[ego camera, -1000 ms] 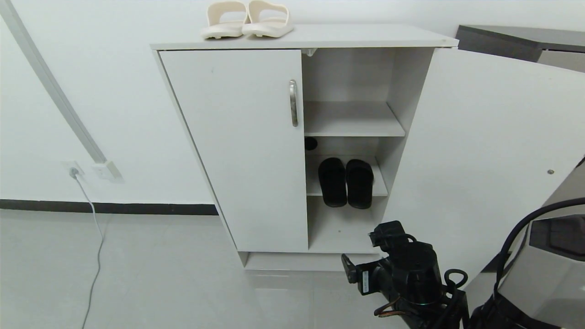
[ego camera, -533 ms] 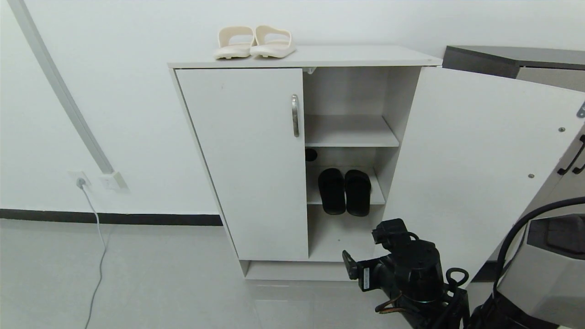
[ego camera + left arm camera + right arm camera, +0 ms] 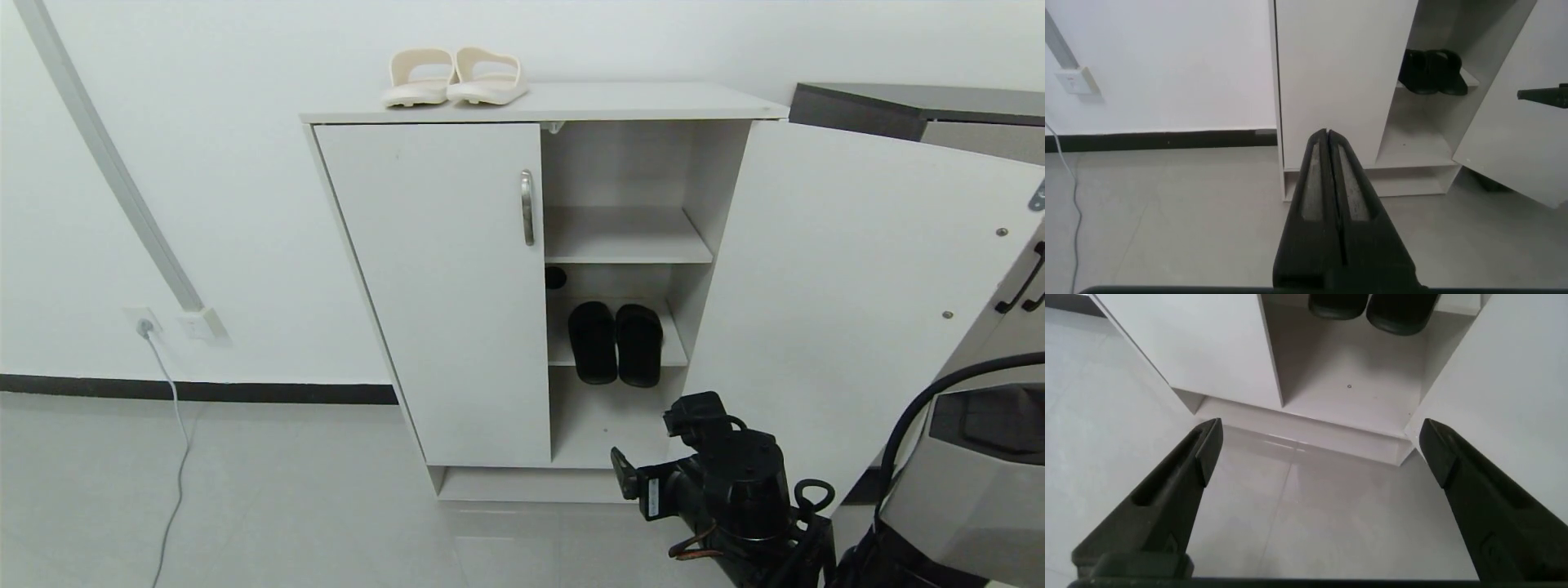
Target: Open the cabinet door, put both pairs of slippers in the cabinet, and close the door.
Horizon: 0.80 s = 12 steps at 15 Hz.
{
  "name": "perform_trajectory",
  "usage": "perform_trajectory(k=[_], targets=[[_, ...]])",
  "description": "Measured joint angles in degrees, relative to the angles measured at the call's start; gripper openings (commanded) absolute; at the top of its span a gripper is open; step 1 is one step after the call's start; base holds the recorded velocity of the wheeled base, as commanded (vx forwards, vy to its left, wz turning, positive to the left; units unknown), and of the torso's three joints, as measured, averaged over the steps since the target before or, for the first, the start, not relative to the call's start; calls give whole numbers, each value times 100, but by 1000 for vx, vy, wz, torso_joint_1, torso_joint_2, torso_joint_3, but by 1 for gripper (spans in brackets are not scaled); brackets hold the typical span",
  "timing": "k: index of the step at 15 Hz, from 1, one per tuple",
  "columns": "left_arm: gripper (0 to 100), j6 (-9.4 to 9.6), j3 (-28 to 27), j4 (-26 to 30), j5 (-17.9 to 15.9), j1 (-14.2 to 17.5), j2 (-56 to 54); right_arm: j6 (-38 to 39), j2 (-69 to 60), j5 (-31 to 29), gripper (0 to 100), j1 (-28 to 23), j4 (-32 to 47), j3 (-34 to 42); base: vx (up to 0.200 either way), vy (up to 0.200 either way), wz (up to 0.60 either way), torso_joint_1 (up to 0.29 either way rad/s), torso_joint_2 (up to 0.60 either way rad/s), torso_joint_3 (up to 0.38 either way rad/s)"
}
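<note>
I am holding my right gripper low in front of the open half of the white two-door cabinet. Its black fingers are spreading wide with nothing between them. My left gripper is pointing at the foot of the cabinet over the grey floor tiles, its fingers pressing flat together.

The black pair of slippers is sitting side by side on the middle shelf, just above and beyond my right fingers. The cream pair of slippers is resting on the cabinet's top board at the upper middle of the head frame, well apart from both grippers.

The open white door is standing out toward the right of the frame, just beside my right arm. The shut door with its metal bar handle is covering the other half.

A white wall socket with a grey cable is showing at the left.

The head view is giving me the cream pair and the bare upper shelf. The right wrist view is giving me the bottom compartment and the plinth up close.
</note>
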Motion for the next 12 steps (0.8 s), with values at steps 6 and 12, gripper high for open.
perform_trajectory(k=[6, 12], targets=[[0, -2, 0, 2, -2, 0, 0, 2, 26, 2, 100, 0, -13, 9, 0, 200, 0, 2, 0, 6], [0, -5, 0, 0, -2, 0, 0, 5, 52, -9, 100, -27, -27, 6, 0, 200, 0, 0, 3, 3]])
